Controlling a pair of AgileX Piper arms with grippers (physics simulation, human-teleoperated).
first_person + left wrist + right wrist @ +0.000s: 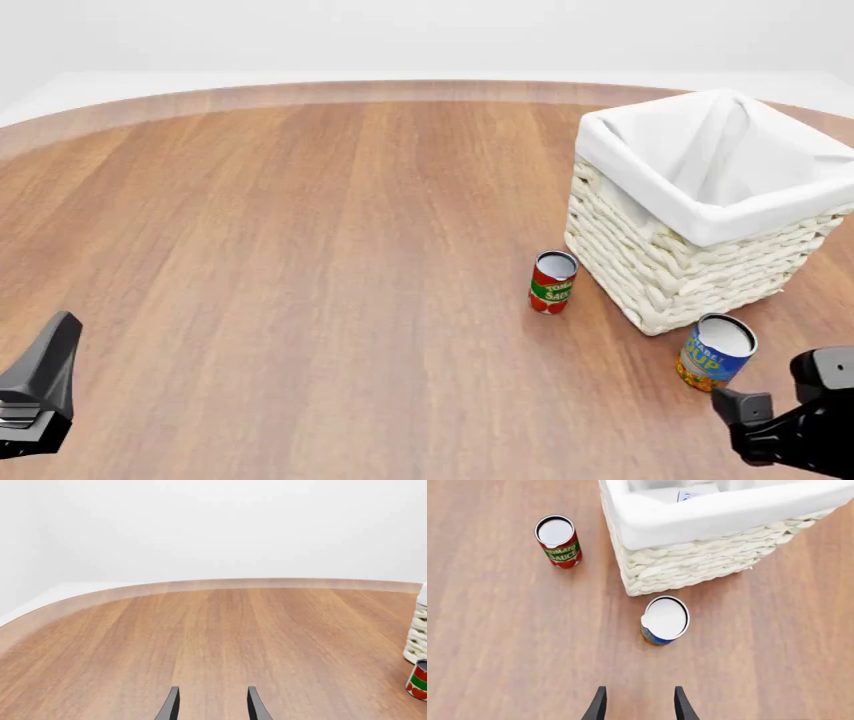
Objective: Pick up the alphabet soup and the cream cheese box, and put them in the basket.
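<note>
Front view first, what do you see?

— A big woven basket point(694, 240) sits on the wooden table point(294, 250). The soup can point(715, 352) stands just beside its near corner. A small red can point(551, 282) stands near the basket too.

— Where is the cheese box?

— Inside the basket. The right wrist view shows a bit of the cheese box point(694, 492) lying on the white cloth.

— And the grippers?

— The right gripper point(638, 705) is low, near the soup can, its fingers apart and holding nothing. The left gripper point(211, 706) is far off over bare wood, fingers apart and holding nothing too.
</note>
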